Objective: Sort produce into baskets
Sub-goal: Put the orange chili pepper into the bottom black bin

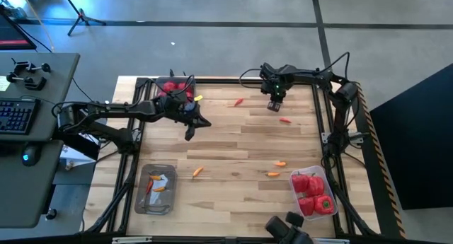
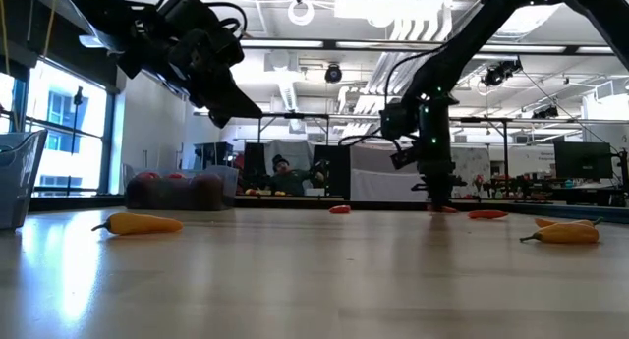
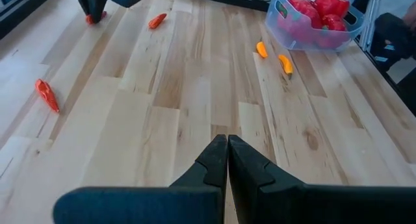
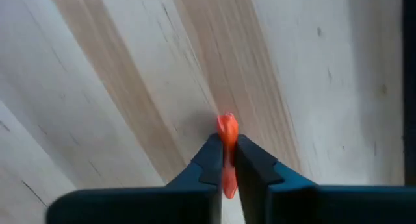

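Pinching a slim red-orange pepper (image 4: 227, 134) between its fingertips, the right claw (image 4: 227, 160) sits low at the far side of the desk (image 1: 233, 145), closed on the piece. The pepper looks light, smooth and slightly soft — a grip across its thin middle, as here, should hold without crushing it. Loose on the wood, five more small pieces show: a red one (image 1: 238, 101), a red one (image 1: 285, 120) near the right claw, and three orange ones (image 1: 197, 172) (image 1: 281, 163) (image 1: 272, 175). Three baskets — one with round red fruits (image 1: 174, 88), one with bell peppers (image 1: 313, 193), one with small peppers (image 1: 157, 189). The left claw (image 3: 227, 152) hangs pressed shut, empty, above mid-desk.
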{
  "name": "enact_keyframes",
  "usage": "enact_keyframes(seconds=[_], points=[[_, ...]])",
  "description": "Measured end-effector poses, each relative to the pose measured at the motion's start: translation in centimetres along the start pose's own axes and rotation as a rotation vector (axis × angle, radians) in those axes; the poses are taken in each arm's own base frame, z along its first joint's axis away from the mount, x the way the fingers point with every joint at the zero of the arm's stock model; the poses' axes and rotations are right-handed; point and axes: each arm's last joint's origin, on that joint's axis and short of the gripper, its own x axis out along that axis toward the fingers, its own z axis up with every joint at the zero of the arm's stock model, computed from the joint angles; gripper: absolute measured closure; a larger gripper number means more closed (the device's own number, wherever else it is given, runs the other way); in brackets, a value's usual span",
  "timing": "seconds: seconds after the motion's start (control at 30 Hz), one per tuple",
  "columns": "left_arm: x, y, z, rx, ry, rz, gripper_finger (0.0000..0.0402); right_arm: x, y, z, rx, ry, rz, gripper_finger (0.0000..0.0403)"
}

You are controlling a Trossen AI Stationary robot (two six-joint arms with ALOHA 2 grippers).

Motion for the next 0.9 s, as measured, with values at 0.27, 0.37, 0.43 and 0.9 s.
enact_keyframes(seconds=[0.27, 0.37, 0.43, 0.9], points=[[-0.3, 0.7, 0.0, -0.013, -0.007, 0.023, 0.0401, -3.6, 2.2, 0.9, 0.096, -0.214, 0.102, 0.0394], [-0.3, 0.6, 0.1, -0.020, -0.020, 0.015, 0.0401, -5.1, 4.4, 1.9, 0.122, -0.446, 0.175, 0.0399], [-0.2, 0.4, 0.5, -0.019, -0.052, 0.004, 0.0401, -5.7, 6.4, 2.6, 0.128, -0.620, 0.223, 0.0400], [-0.1, 0.0, 1.5, 0.014, -0.149, 0.050, 0.0359, -9.7, 18.9, 3.7, 0.060, -1.377, 0.391, 0.0402]])
